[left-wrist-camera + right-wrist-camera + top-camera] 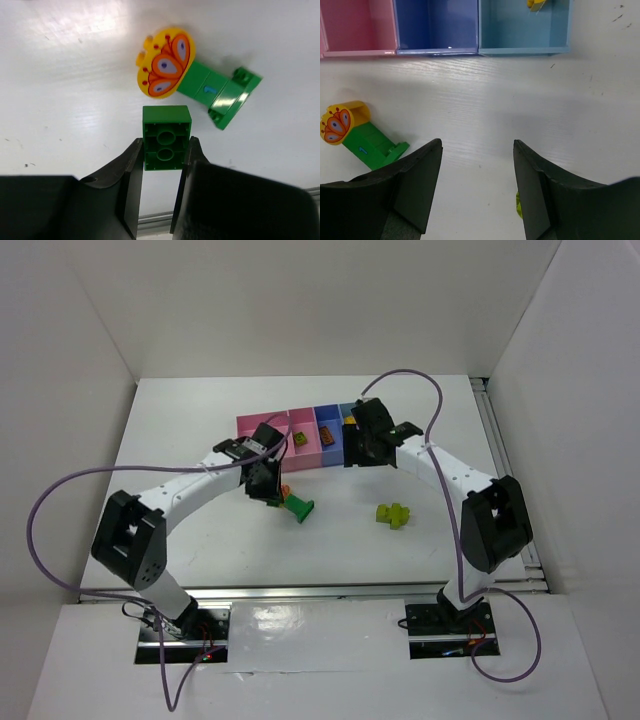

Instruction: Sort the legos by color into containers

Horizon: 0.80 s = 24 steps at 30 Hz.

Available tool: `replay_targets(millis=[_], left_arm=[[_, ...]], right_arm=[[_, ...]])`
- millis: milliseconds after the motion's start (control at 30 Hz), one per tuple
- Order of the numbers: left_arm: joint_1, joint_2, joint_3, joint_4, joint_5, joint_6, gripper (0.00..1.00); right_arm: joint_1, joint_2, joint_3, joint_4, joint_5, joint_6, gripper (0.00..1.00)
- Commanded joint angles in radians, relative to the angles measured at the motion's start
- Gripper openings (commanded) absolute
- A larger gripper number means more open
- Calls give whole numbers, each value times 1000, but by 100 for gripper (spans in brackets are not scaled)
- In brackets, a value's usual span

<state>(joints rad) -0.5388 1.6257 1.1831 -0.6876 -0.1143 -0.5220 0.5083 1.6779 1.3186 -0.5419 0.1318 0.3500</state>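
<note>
Dark green plastic, blocky, its hollow underside up: one brick (166, 120) sits between the black fingers of the left gripper (165, 142), which pinch it by two opposite sides. It is held clear of the white table (60, 100). Just past those fingertips lies one flower piece (167, 62), a round yellow-and-orange head on a green stem with a forked foot.

The right gripper (477, 145) hangs with its fingers spread and nothing between them. Ahead of it stands the row of four joined open plastic bins (262, 427) — wide pink, narrow pink, blue-purple, light blue. From above, the narrow pink bin (297, 425) holds one olive-yellow brick (299, 439), the blue-purple bin (437, 25) one orange-brown brick (327, 433), and the light blue bin (520, 30) one yellow piece (536, 4). Behind the right gripper, toward its arm's base, lies one lime green clump (393, 513) — how many bricks are in it I cannot tell.
</note>
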Motion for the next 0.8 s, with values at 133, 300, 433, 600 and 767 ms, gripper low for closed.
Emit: replay_targets(millis=[133, 300, 433, 600, 767], left_arm=[[86, -11, 199, -52, -122, -16, 21], [129, 157, 422, -52, -154, -26, 21], [180, 290, 568, -96, -154, -35, 21], [220, 400, 642, -107, -87, -35, 73], [217, 370, 649, -107, -33, -16, 85]], right_arm=[[9, 0, 117, -50, 48, -11, 66], [-1, -9, 126, -61, 81, 3, 66], [-31, -59, 74, -72, 108, 52, 66], [-50, -130, -8, -101, 97, 73, 66], [-50, -156, -54, -112, 86, 84, 68]])
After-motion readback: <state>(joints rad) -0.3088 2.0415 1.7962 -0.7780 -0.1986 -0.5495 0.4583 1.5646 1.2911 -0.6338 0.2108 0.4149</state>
